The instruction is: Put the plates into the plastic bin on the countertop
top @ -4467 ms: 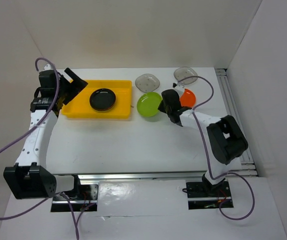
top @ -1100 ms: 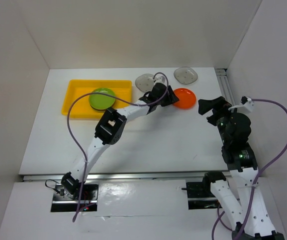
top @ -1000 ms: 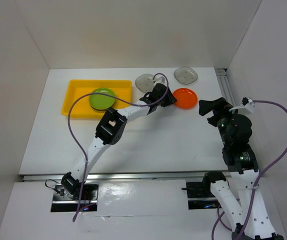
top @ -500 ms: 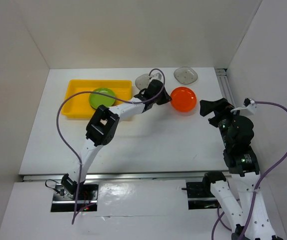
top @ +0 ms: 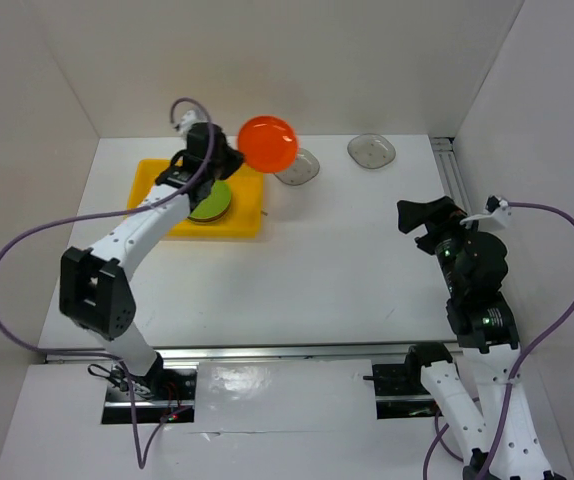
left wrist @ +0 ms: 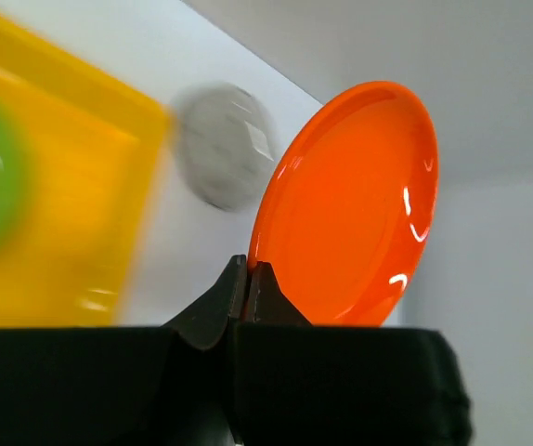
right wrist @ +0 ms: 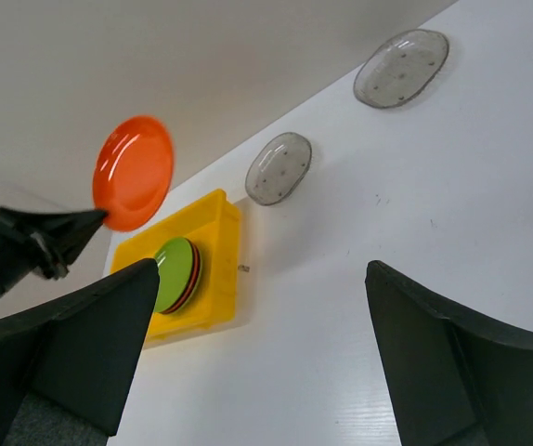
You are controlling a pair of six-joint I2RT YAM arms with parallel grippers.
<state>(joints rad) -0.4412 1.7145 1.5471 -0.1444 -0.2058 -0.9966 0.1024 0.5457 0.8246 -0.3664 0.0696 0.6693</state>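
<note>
while my left gripper (left wrist: 246,275) pinches the orange plate (left wrist: 350,204), next i lower it into the bin (top: 237,226), likely onto the green plate (right wrist: 170,262).

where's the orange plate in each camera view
Top external: orange plate upper centre, by the right end of the yellow bin.
Left wrist: centre right, lower edge pinched by the left hand; bin at left.
Right wrist: upper left, above the bin.
Shared landmark: the yellow bin.
</note>
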